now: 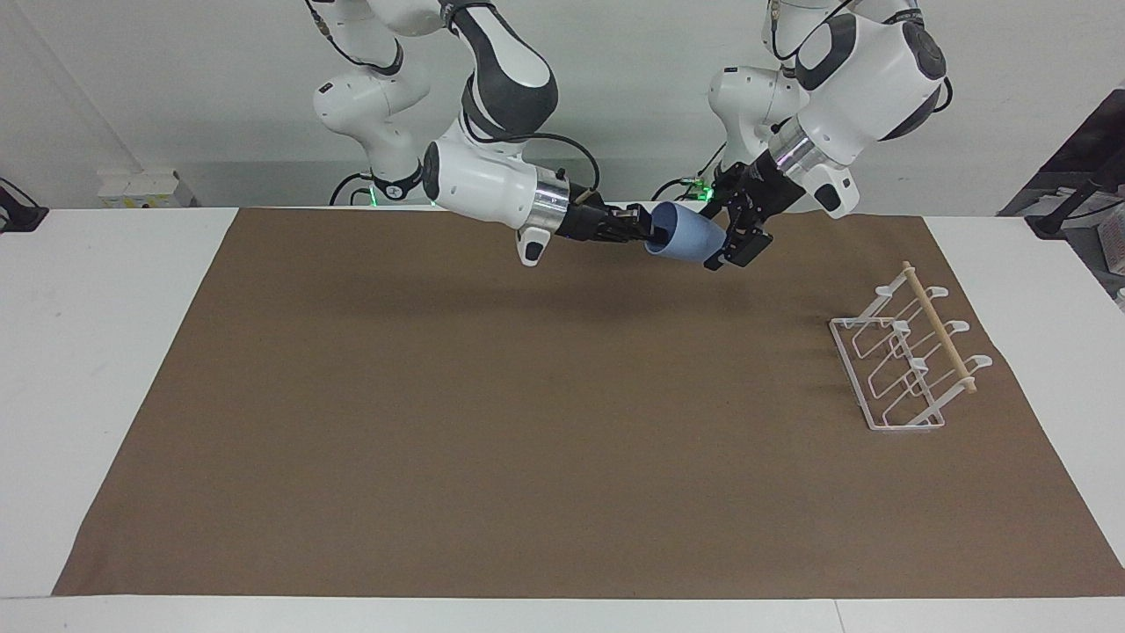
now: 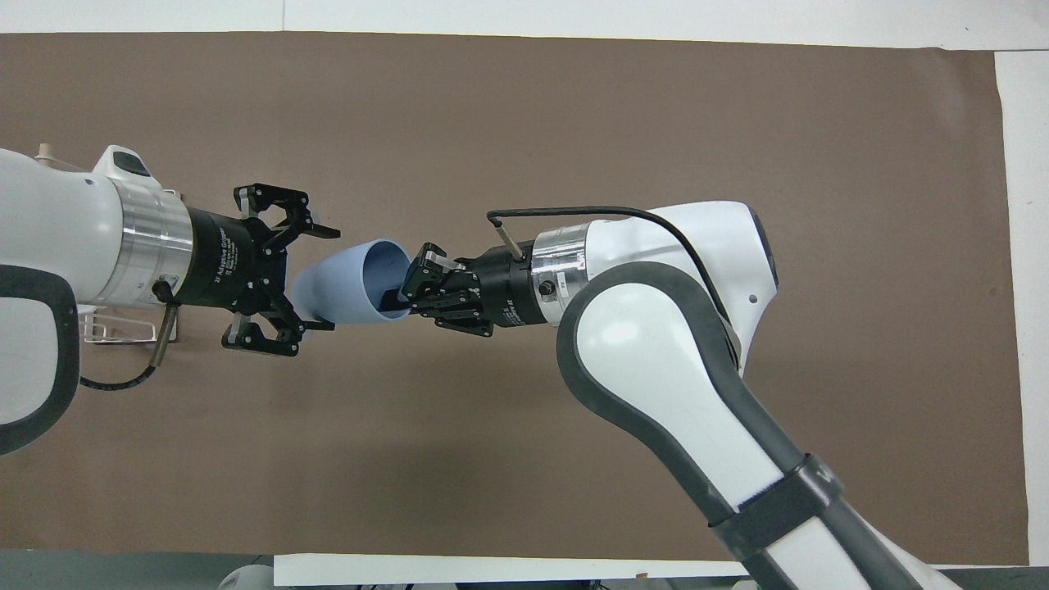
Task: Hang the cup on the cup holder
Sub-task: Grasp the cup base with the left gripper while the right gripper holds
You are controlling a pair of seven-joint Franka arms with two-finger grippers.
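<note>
One table (image 1: 105,352) is carrying one cup holder (image 1: 910,360), half hidden overhead. One cup (image 1: 688,237) is hanging midair, the right gripper (image 1: 649,232) gripping its rim; the left gripper (image 2: 320,279) is spreading wide around its base.

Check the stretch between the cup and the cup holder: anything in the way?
Nothing visible rests on the brown mat there. Only the left end effector, open around the base of the cup, is on that side; the right end effector grips its rim. The cup holder is empty.

The brown mat (image 1: 492,440) is lying bare; only the cup holder (image 1: 910,360) is standing near the left arm's end of the counter (image 1: 88,352).
</note>
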